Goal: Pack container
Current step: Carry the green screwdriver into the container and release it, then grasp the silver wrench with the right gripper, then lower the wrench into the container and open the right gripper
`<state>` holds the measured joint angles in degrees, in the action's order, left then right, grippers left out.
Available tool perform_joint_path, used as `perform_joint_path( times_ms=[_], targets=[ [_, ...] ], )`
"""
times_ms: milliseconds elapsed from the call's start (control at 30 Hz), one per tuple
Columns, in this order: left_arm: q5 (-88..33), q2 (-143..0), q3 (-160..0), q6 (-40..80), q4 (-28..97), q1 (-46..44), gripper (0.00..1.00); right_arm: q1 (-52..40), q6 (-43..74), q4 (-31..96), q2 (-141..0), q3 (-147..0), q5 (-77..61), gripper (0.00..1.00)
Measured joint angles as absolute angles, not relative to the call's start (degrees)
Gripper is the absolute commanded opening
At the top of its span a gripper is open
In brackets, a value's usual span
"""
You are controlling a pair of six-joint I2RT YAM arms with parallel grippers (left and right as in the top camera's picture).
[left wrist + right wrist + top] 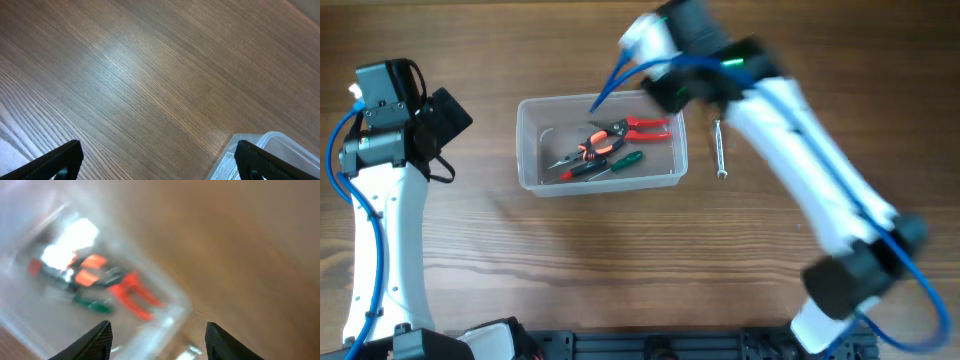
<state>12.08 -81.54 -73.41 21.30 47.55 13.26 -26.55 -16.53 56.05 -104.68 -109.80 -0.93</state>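
The clear plastic container sits at mid-table. Inside lie red-handled pliers, orange-and-black pliers and a green-handled screwdriver. A silver tool lies on the table just right of the container. My right gripper is open and empty, above the container's right end; its view is blurred and shows the container with the red pliers in it. My left gripper is open and empty over bare wood left of the container, whose corner shows beside its right finger.
The table is brown wood. The right arm reaches diagonally across the right half of the table. The left arm stands along the left edge.
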Motion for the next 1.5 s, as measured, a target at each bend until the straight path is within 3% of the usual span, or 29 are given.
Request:
perform_joint_path(
  times_ms=[100, 233, 433, 867, 1000, 1067, 1167, 1367, 1500],
  targets=[
    [12.08, -81.54, -73.41, 21.30, 47.57, 13.26, 1.00, -14.13, -3.60, 58.39, -98.89, -111.59, 0.16, 0.57],
    [12.08, -81.54, -73.41, 21.30, 47.55, 13.26, 1.00, -7.38, 5.02, 62.13, -103.22, -106.54, -2.00, 0.57],
    [12.08, -81.54, -73.41, 21.30, 47.55, 13.26, 1.00, -9.98, 8.25, 59.07, -115.70, -96.97, -5.15, 0.57],
    [12.08, -81.54, -73.41, 21.30, 47.55, 13.26, 1.00, -10.94, 9.65, 56.88, -126.82, -96.44, -6.42, 0.51],
    [12.08, -81.54, -73.41, 21.30, 47.55, 13.26, 1.00, -12.99, 9.96, 55.22, -127.46, -96.44, -6.44, 0.24],
    [12.08, -81.54, -73.41, 21.30, 47.55, 13.26, 1.00, -13.63, 10.22, 54.72, -127.46, -96.44, -6.46, 0.20],
    [12.08, -81.54, -73.41, 21.30, 47.55, 13.26, 1.00, -13.61, 10.39, 54.72, -127.46, -96.44, -6.46, 0.05],
    [12.08, -81.54, -73.41, 21.30, 47.55, 13.26, 1.00, -13.56, 10.48, 55.05, -127.46, -96.44, -6.46, 0.04],
    [12.08, -81.54, -73.41, 21.30, 47.55, 13.26, 1.00, -13.58, 10.46, 62.48, -127.44, -98.43, -3.90, 0.04]
  ],
)
